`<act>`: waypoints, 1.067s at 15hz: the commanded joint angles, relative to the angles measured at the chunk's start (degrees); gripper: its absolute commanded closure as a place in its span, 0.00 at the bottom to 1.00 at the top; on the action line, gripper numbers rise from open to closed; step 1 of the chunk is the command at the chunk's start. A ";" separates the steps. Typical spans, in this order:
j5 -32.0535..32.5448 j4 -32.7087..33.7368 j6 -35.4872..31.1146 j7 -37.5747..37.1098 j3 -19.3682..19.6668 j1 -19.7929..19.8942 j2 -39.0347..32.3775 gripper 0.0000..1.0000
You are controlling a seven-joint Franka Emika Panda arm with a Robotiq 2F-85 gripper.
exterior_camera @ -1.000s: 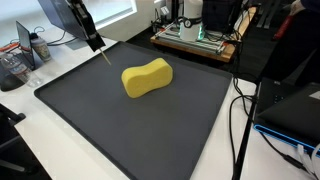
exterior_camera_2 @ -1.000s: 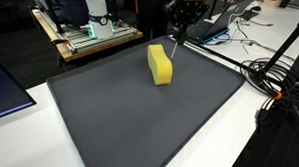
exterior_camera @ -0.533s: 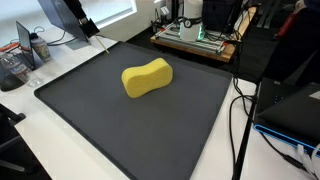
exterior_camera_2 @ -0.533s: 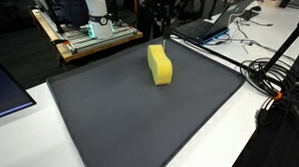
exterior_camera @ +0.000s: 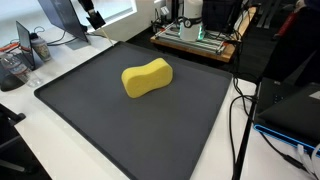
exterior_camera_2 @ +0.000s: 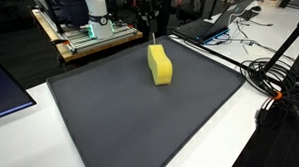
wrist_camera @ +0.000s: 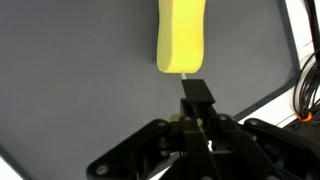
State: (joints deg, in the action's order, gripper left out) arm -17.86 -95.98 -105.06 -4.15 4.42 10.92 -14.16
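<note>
A yellow peanut-shaped sponge [exterior_camera: 147,77] [exterior_camera_2: 160,65] lies on a dark grey mat [exterior_camera: 120,125] [exterior_camera_2: 138,118], toward its far side. My gripper [exterior_camera: 94,20] [exterior_camera_2: 150,21] hangs high above the mat, off one end of the sponge and well clear of it. It appears shut on a thin pale stick that points downward. In the wrist view the black fingers [wrist_camera: 197,92] are pressed together, with the sponge [wrist_camera: 181,35] straight ahead of them on the mat [wrist_camera: 80,70].
A wooden bench with equipment [exterior_camera: 195,35] [exterior_camera_2: 86,31] stands behind the mat. Cables [exterior_camera: 240,110] [exterior_camera_2: 275,83] trail beside one edge. A laptop [exterior_camera_2: 217,26] and a drink tumbler [exterior_camera: 12,68] sit near the corners.
The gripper has risen higher above the mat, lifting the stick's tip with it. The sponge has not moved.
</note>
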 commanded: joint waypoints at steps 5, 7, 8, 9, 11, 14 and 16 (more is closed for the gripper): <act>-2.36 -22.88 -20.35 4.29 0.44 -2.15 12.86 0.97; -2.74 -26.55 -23.47 4.63 0.57 -2.35 14.53 0.97; -3.35 -28.27 -25.03 4.90 0.63 -2.40 15.39 0.97; -4.12 -29.70 -26.02 5.15 0.71 -2.40 16.04 0.97; -5.76 -32.68 -28.67 5.90 0.85 -2.52 17.34 0.97; -8.29 -36.07 -31.13 6.59 1.14 -2.68 18.82 0.97; -10.65 -38.29 -33.73 7.29 1.29 -2.86 19.71 0.97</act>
State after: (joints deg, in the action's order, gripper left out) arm -24.25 -129.48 -135.01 0.90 4.62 9.16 2.20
